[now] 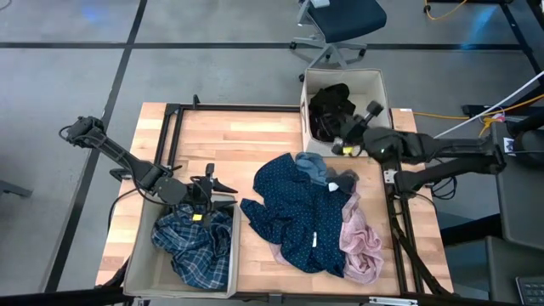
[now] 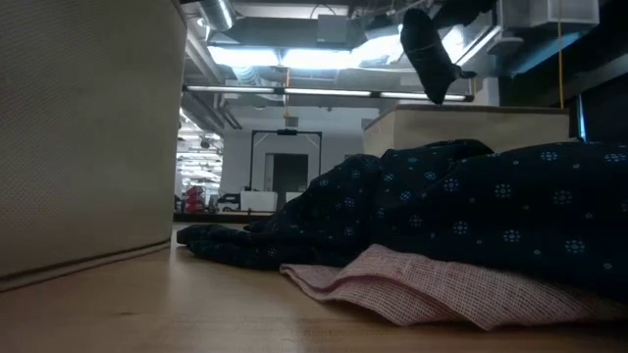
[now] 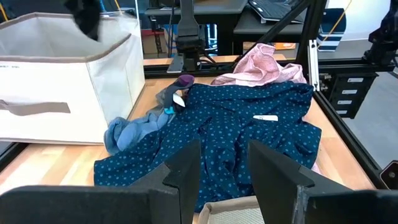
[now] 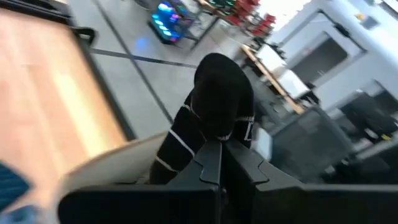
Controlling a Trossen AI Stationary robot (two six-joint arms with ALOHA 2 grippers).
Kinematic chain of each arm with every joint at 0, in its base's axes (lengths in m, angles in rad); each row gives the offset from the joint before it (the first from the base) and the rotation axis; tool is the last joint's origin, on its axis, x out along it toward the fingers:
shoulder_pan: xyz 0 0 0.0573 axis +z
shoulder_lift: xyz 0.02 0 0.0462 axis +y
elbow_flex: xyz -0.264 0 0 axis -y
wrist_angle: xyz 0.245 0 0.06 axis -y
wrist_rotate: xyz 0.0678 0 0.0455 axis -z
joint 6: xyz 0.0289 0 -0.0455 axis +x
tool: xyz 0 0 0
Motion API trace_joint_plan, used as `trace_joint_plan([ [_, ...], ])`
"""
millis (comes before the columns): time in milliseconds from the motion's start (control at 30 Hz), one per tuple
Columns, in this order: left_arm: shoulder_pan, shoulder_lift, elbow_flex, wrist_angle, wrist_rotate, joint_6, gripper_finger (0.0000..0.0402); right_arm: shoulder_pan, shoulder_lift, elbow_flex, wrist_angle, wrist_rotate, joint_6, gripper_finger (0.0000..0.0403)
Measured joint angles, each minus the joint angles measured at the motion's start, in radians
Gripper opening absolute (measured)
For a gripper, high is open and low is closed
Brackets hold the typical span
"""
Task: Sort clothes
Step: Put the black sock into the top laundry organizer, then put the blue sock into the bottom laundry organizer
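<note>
our right claw (image 4: pixel 219 152) is clamped on a black garment (image 4: pixel 214 121), holding it above the far box (image 1: pixel 374 83) at two o'clock, seemingly to drop it among the darks there. our left claw (image 1: pixel 223 189), fingers apart, waits over the near box (image 1: pixel 136 270) at eight o'clock, where the plaid shirt (image 1: pixel 194 242) lies. the dotted navy garment (image 1: pixel 302 212) and pink garment (image 1: pixel 361 242) lie unsorted at centre.

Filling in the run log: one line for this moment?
right pincer: shut on black garment, over far box | left pincer: open, over plaid-shirt box
</note>
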Motion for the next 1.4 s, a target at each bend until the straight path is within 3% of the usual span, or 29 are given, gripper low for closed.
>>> trace_joint_plan([
  [200,0.000,0.000,0.000,0.000,0.000,-0.003,0.0124,-0.161,-0.014,0.009,-0.004,-0.015,-0.030,0.0012],
  [567,0.000,0.000,0.000,0.000,0.000,-0.022,0.0124,-0.450,0.051,0.009,-0.074,-0.302,0.029,0.0012],
  [867,0.000,0.000,0.000,0.000,0.000,-0.022,0.0124,-0.569,0.148,0.009,-0.089,-0.445,0.102,0.0018],
  [1400,0.000,0.000,0.000,0.000,0.000,-0.022,0.0124,-0.576,0.174,0.008,-0.168,-0.410,0.105,0.0210],
])
